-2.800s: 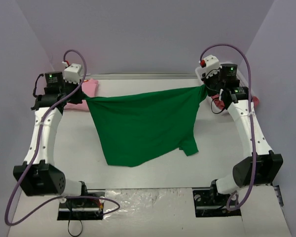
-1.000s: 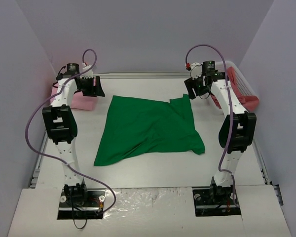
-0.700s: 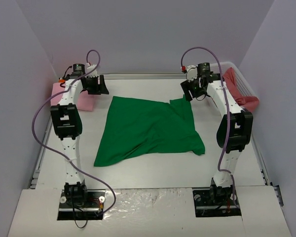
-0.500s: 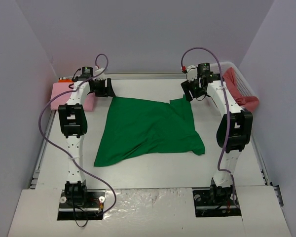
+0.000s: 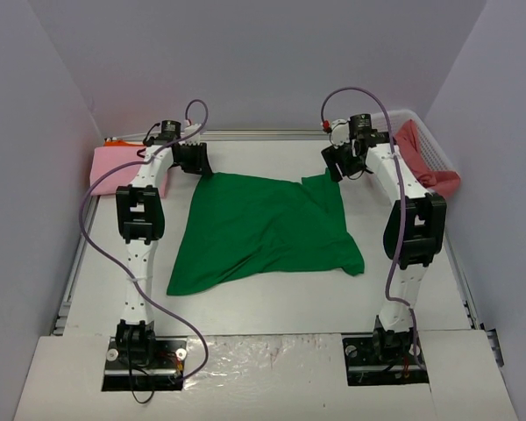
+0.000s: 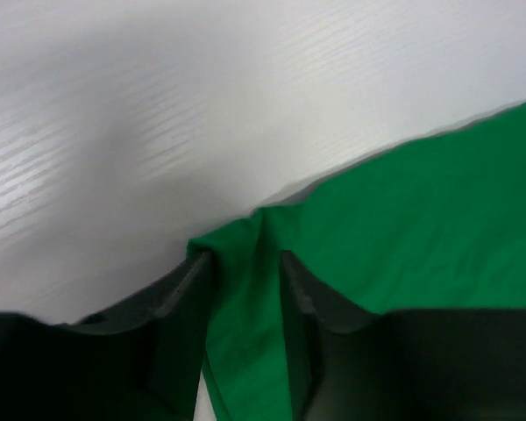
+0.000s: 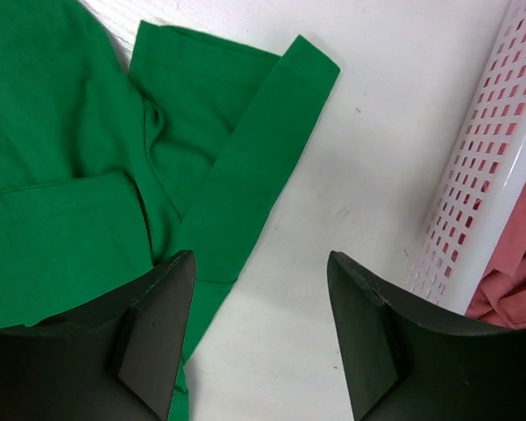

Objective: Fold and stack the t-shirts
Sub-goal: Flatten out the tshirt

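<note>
**Green shirt flat on table, left jaws at its far-left corner**

Count, top view: four shirts, two arms, two grippers, one basket.
- One green shirt (image 5: 263, 230), spread on the middle of the table (image 5: 272, 303), rumpled, its near-left corner drawn out to a point.
- One pink shirt (image 5: 114, 164), folded, at the far-left edge of the table.
- One orange shirt (image 5: 117, 141), only a thin strip showing behind the pink one.
- One red shirt (image 5: 427, 163), bunched in the white basket (image 5: 409, 115) at the far right.

Left gripper (image 5: 193, 163): down at the green shirt's far-left corner. The left wrist view adds what the top view hides: the jaws are narrowed, with a raised ridge of green cloth filling the gap between the two fingers (image 6: 180, 320). Whether the cloth is pinched tight, cannot tell. That view shows only this corner and bare table.

Right gripper (image 5: 340, 165): above the shirt's far-right corner. In the right wrist view the jaws stand wide apart with nothing between them but table and the edge of the green cloth below. This view also shows the sleeve (image 7: 245, 175) lying folded across the shirt body, the lattice wall of the basket, and red cloth inside it. The pink and orange shirts appear in neither wrist view.
</note>
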Tool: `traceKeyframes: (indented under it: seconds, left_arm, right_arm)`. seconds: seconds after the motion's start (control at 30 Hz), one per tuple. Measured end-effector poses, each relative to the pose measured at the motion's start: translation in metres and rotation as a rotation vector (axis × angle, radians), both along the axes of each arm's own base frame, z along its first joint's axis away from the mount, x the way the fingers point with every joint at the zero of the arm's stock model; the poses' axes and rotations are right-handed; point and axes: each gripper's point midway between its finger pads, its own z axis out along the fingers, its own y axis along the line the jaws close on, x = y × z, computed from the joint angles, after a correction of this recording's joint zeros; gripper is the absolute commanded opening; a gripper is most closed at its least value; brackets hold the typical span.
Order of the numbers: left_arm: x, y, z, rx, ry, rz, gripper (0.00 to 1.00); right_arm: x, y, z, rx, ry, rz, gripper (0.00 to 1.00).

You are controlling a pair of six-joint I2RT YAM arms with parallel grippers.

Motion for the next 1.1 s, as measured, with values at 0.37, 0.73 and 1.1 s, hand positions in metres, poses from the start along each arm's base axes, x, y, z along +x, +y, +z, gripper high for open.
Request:
traceKeyframes:
  seconds: [0.37,0.73,1.1]
  left_arm:
    - [-0.001,0.011,-0.011,0.072,-0.007,0.001,0.02]
    - [-0.022,0.016,-0.013,0.093,0.014,0.010,0.02]
    - [-0.024,0.016,-0.013,0.093,0.013,0.010,0.02]
  right_arm:
    - [-0.004,-0.003,-0.035,-0.014,0.079,-0.024,0.53]
    - [0.049,0.011,-0.084,0.015,0.112,-0.084,0.41]
    - [0.063,0.043,-0.097,0.007,0.112,-0.042,0.37]
